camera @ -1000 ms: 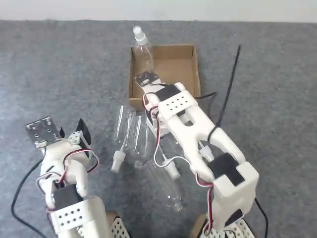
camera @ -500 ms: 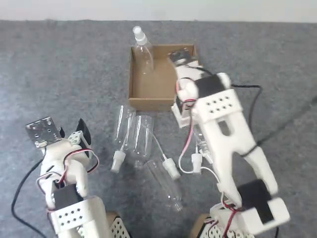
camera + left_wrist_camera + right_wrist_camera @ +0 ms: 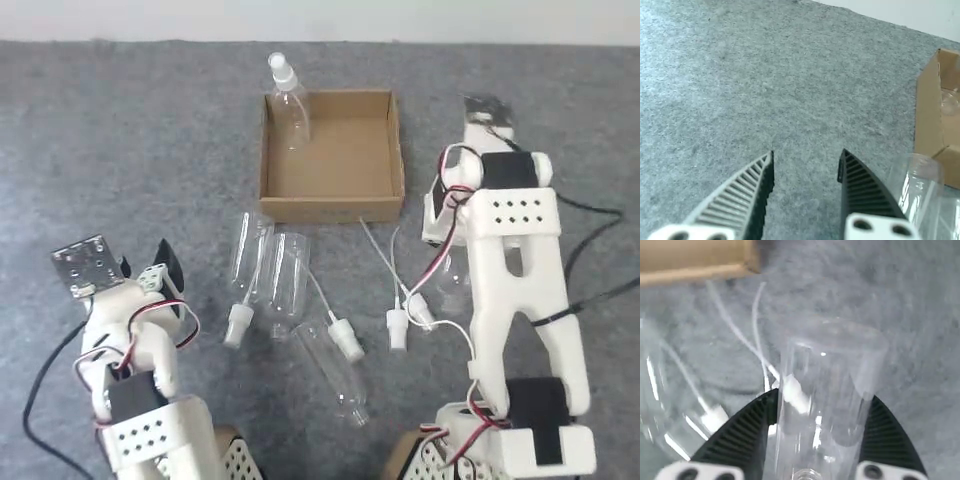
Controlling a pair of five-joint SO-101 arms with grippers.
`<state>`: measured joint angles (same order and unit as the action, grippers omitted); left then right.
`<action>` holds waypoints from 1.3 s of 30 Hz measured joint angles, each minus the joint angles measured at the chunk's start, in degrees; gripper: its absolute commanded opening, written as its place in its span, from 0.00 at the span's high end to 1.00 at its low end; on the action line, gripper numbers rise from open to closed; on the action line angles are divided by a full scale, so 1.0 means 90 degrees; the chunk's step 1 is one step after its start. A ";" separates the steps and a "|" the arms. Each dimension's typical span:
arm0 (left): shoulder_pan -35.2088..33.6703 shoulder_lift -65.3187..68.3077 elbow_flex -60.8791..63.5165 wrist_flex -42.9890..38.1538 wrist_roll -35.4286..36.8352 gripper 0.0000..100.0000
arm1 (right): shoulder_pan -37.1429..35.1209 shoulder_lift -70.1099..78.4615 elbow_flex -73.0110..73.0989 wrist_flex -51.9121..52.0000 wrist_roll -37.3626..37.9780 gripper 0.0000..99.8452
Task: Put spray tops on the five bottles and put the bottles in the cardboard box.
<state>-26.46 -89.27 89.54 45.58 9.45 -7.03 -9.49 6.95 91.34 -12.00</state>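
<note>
The right pincer [image 3: 822,397] is pinching a clear bottle [image 3: 832,352], with one dark ribbed jaw against each side of its body. In the high view the right arm [image 3: 510,260] stretches from the tabletop's 5 o'clock edge toward 1 o'clock. The gripped bottle shows there as a clear shape tucked against the arm's 9 o'clock side.

Just at 9 o'clock of that shape lie the first spray top [image 3: 418,310] and the second spray top [image 3: 398,328], close together on the felt. Their thin tubes run toward 12 o'clock, and one ends near the front wall of the cardboard box [image 3: 332,208].

The box sits open side up toward 12 o'clock on the grey felt tabletop [image 3: 150,130]. In its 11 o'clock corner stands a capped bottle [image 3: 290,110] wearing a white spray top.

At 6 o'clock of the box three more bottles lie on the felt:
- The slim bottle [image 3: 245,250] is nearest 9 o'clock and has a white top at its 6 o'clock end.
- The wide bottle [image 3: 285,280] lies just beside the slim one.
- The slanted bottle [image 3: 335,375] lies toward 5 o'clock of the wide one.

The third spray top [image 3: 347,342] rests at the slanted bottle's 12 o'clock end, with its tube pointing to 11 o'clock.

The left pincer [image 3: 807,151] has its jaws spread with nothing between them, over bare felt. The left arm [image 3: 130,340] stands at the tabletop's 7 o'clock, at 9 o'clock of the lying bottles.
</note>
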 measured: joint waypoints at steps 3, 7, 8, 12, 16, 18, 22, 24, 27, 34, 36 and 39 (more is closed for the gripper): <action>0.0000 0.0000 0.0000 0.0000 0.0000 0.80 | 0.0225 0.0000 0.0596 -0.0586 -0.0908 0.81; 0.0000 0.0000 0.0000 0.0000 0.0000 0.80 | 0.0391 0.0000 0.1524 -0.1631 -0.2217 0.81; 0.0000 0.0000 0.0000 0.0000 0.0000 0.80 | 0.0440 0.0000 0.1758 -0.1934 -0.2510 0.81; 0.0000 0.0000 0.0000 0.0000 0.0000 0.80 | 0.0557 0.0000 0.2637 -0.3204 -0.3302 0.81; 0.0000 0.0000 0.0000 0.0000 0.0000 0.80 | 0.0596 0.0000 0.3370 -0.4288 -0.3712 0.77; 0.0000 0.0000 0.0000 0.0000 0.0000 0.80 | 0.0635 0.0000 0.3614 -0.4669 -0.3868 0.70; 0.0000 0.0000 0.0000 0.0000 0.0000 0.80 | 0.0635 0.0000 0.3770 -0.4874 -0.4093 0.63; 0.0000 0.0000 0.0000 0.0000 0.0000 0.80 | 0.0654 0.0000 0.3770 -0.4884 -0.4142 0.63; 0.0000 0.0000 0.0000 0.0000 0.0000 0.80 | 0.0645 0.0000 0.3770 -0.4816 -0.4171 0.63; 0.0000 0.0000 0.0000 0.0000 0.0000 0.80 | 0.0645 -0.0664 0.3780 -0.4063 -0.3927 0.63; 0.0000 0.0000 0.0000 0.0000 0.0000 0.80 | 0.0645 -0.1016 0.3780 -0.3702 -0.3692 0.63; 0.0000 0.0000 0.0000 0.0000 0.0000 0.80 | 0.0654 -0.1543 0.3624 -0.3126 -0.3155 0.63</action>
<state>-26.46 -89.27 89.54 45.58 9.45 -1.14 -23.38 39.56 63.21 -40.40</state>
